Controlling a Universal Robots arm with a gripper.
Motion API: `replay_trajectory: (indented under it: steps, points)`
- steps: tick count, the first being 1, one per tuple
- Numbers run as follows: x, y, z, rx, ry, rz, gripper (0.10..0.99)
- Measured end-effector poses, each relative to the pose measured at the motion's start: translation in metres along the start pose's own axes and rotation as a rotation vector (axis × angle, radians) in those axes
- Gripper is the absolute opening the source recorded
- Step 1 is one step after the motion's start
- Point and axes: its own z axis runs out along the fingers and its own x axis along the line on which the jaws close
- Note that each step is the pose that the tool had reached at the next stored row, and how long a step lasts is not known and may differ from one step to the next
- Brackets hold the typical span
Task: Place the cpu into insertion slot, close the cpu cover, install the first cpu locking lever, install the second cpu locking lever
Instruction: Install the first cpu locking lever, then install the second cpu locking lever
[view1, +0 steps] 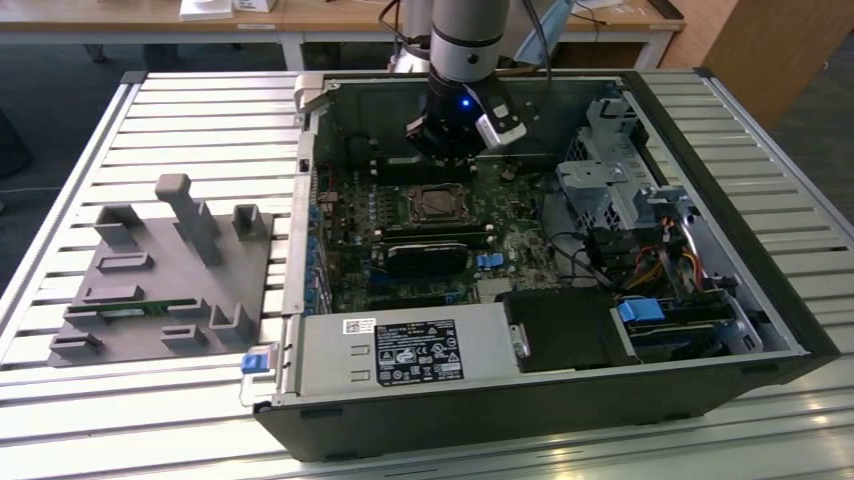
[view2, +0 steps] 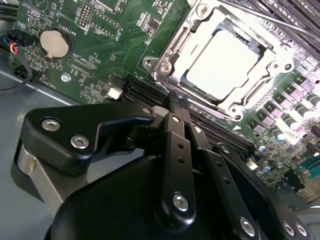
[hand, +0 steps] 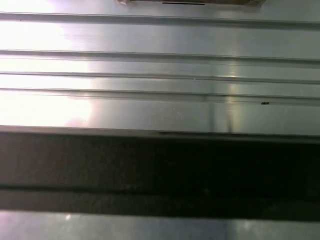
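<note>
The cpu, a flat square chip with a silver-grey top, lies in the insertion slot on the green motherboard. The cpu cover, a silvery frame with a square window, lies down around the chip. A thin metal locking lever runs along one side of the socket. My gripper hangs above the board just beside the socket, with its black fingers shut together and nothing held. In the exterior view the gripper is just behind the socket, inside the open computer case.
The case walls enclose the board. A black module sits in front of the socket, a power supply at the near side, and a drive cage with cables at the exterior view's right. A grey fixture stands on the slatted table.
</note>
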Motion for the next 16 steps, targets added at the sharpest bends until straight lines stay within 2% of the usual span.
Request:
replay_trajectory:
  steps: [6,16]
  points:
    - [0.0000,-0.0011,-0.0001,0.000,0.0001,0.000,0.106]
    - [0.0001,-0.0079,-0.0005,0.000,0.0000,0.000,0.106]
